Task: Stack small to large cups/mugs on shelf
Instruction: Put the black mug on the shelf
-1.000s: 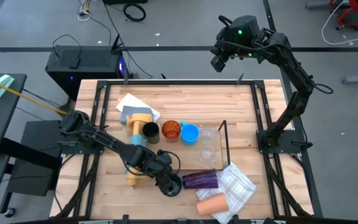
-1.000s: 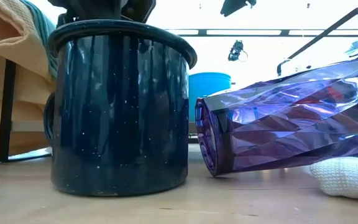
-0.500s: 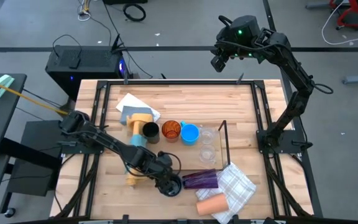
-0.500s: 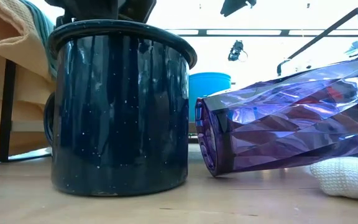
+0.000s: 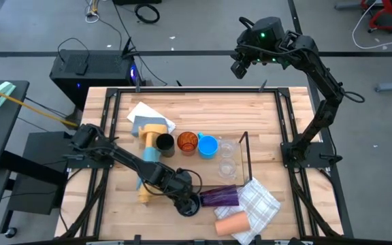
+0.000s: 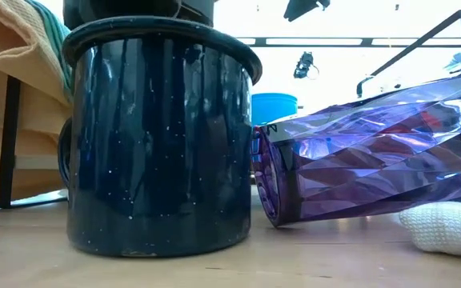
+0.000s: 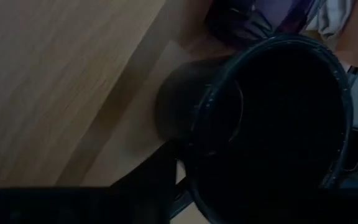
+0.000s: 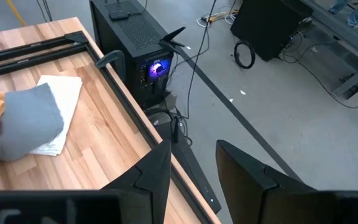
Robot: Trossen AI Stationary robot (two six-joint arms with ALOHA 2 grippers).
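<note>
The dark handled mug (image 5: 191, 203) stands upright near the table's near edge, and fills the low view's left half (image 6: 158, 144). My left gripper (image 5: 185, 197) comes down on it from above and is shut on its rim. Beside the mug the purple tumbler (image 5: 220, 196) lies on its side. A peach cup (image 5: 231, 223) lies nearer the edge. A black cup (image 5: 165, 144), an amber cup (image 5: 187, 143), a blue cup (image 5: 207, 145) and two clear glasses (image 5: 227, 155) stand in a row by the thin black shelf (image 5: 248, 151). My right gripper (image 8: 191, 168) hangs open, high over the far edge. My left gripper has the mug's rim (image 7: 194, 146) on the side away from the tumbler. One finger (image 7: 157, 171) lies outside the wall. The other is lost in the dark inside of the mug. The fingers come steeply from above. The mug stands upright with its base on the table.
A rolled yellow-and-blue cloth (image 5: 148, 163) lies left of the mug, and a checked cloth (image 5: 258, 204) lies right of the tumbler. White and grey cloths (image 5: 145, 117) lie at the far left. Black frame rails (image 5: 107, 116) run along the table's sides.
My left gripper has come down onto the mug's rim. In the low view the mug has shifted a little toward the purple tumbler, and its rim now stands right beside the tumbler's narrow end.
</note>
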